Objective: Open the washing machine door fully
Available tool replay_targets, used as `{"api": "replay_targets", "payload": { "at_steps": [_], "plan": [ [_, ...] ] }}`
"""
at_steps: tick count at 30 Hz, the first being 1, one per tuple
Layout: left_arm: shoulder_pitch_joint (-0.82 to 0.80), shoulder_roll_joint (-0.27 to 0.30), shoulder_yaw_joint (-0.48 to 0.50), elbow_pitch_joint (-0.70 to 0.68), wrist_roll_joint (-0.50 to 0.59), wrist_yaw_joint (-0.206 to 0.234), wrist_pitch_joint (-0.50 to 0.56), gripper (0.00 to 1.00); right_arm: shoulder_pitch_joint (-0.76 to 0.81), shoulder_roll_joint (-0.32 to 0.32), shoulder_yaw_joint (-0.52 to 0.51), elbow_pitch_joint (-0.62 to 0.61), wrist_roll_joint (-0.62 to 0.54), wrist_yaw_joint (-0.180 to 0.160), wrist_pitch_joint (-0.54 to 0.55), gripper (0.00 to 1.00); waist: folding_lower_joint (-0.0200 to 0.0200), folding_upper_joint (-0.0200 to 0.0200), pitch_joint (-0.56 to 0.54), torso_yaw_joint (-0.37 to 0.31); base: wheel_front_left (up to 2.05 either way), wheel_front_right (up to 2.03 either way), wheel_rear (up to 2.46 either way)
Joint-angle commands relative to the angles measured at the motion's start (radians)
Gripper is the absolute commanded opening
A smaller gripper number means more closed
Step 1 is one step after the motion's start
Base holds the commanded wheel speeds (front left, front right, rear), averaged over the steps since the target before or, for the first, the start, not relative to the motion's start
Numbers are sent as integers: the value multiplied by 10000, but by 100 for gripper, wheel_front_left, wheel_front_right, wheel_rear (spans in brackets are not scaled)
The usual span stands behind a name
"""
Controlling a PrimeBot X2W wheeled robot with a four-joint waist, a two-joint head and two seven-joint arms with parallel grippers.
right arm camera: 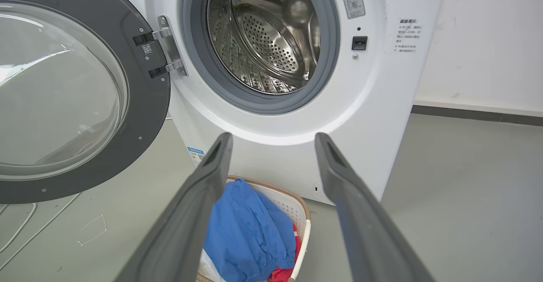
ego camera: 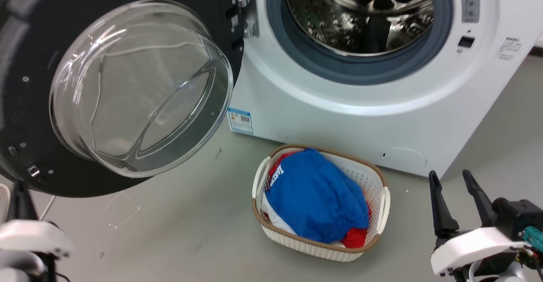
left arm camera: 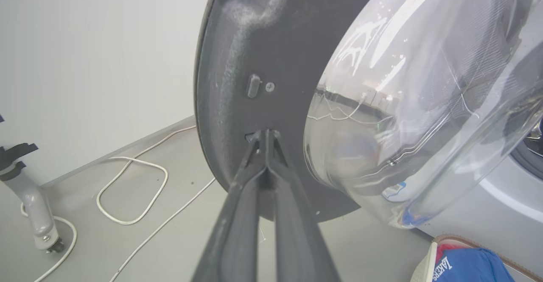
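The washing machine door (ego camera: 127, 87) stands swung wide out from the washing machine (ego camera: 339, 116), leaving the steel drum (ego camera: 360, 15) uncovered. The left pincer (left arm camera: 267, 138) has its fingers pressed together, with the tips touching the door's black inner rim on the side far from the washing machine. The right pincer (ego camera: 449, 178) hangs with its fingers apart before the washing machine's front. It is near a white laundry basket (ego camera: 384, 197) of blue cloth (ego camera: 314, 193) at the machine's foot.
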Motion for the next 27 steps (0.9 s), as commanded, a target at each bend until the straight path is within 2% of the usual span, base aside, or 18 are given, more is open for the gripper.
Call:
{"api": "replay_targets", "payload": {
  "at_steps": [1,8,16,17,18,19,20,21,22,27],
  "plan": [
    [400,-237,50,-468,203,55,-41,0,159,14,15,42,58,-3,-69,100,0,0,-305,-47,0,0,0],
    [2047,-1257,-391,-2312,774,155,-35,0,480,16,209,183,234,-3,-101,100,0,0,-786,-360,0,0,0],
    [2519,-2067,-1799,-3234,1227,-185,80,0,441,14,437,271,222,-3,-120,100,0,0,-933,-1102,0,0,0],
    [2463,-2114,-1918,-3213,1247,-218,101,11,396,16,476,294,216,-3,-123,100,0,0,-937,-1247,0,0,0],
    [2396,-2190,-2046,-3160,1282,-221,141,38,361,16,500,315,219,-3,-127,100,0,0,-941,-1373,0,0,0],
    [2349,-2268,-2150,-3108,1320,-228,163,49,313,16,565,335,241,-3,-122,100,0,0,-937,-1541,0,0,0],
    [2349,-2268,-2150,-3108,1320,-228,163,49,313,16,565,335,241,-3,-122,100,0,0,-937,-1541,0,0,0],
    [2322,-2288,-2207,-3056,1337,-227,169,78,238,16,660,361,203,-3,-114,100,0,0,-928,-1736,0,0,0],
    [2254,-2301,-2280,-3006,1378,-246,156,100,195,14,664,397,161,-3,-112,100,0,0,-922,-1876,0,0,0],
    [2010,-2284,-2245,-2704,1564,-63,77,100,-8,16,777,591,48,-3,-119,100,0,0,-874,-2603,0,0,0]
  ]
}}
